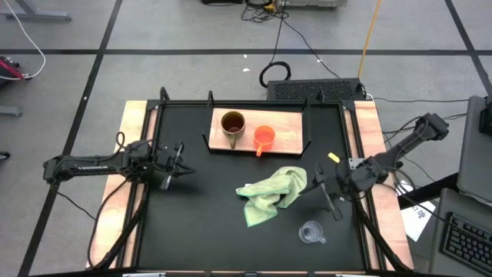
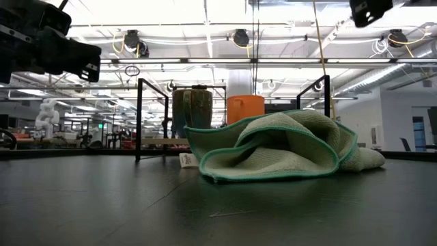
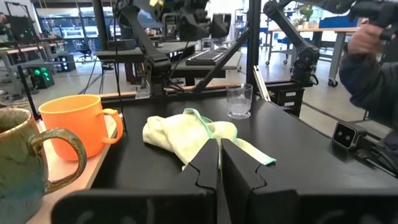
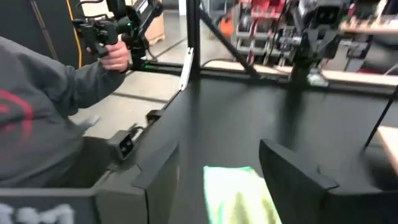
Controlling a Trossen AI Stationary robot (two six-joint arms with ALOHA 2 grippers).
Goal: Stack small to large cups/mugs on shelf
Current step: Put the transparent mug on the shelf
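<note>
The brown glossy mug point(image 1: 233, 125) and the orange cup point(image 1: 264, 138) stand on the light wooden shelf point(image 1: 284, 132) at the table's far side; both also show in the left wrist view, the mug point(image 3: 18, 168) beside the cup point(image 3: 78, 134). The clear glass cup point(image 1: 311, 232) stands on the black table near the front right, and shows in the left wrist view point(image 3: 239, 101). My left gripper point(image 1: 178, 163) is shut and empty at the left. My right gripper point(image 1: 329, 194) is open and empty, right of the green cloth point(image 1: 270, 194).
The crumpled light green cloth point(image 2: 280, 147) lies at the table's middle, between both grippers and in front of the shelf. A person in a grey sleeve point(image 4: 43, 106) stands beyond the table's edge, holding a hand controller. Black frame posts point(image 2: 140, 119) rise at the shelf's ends.
</note>
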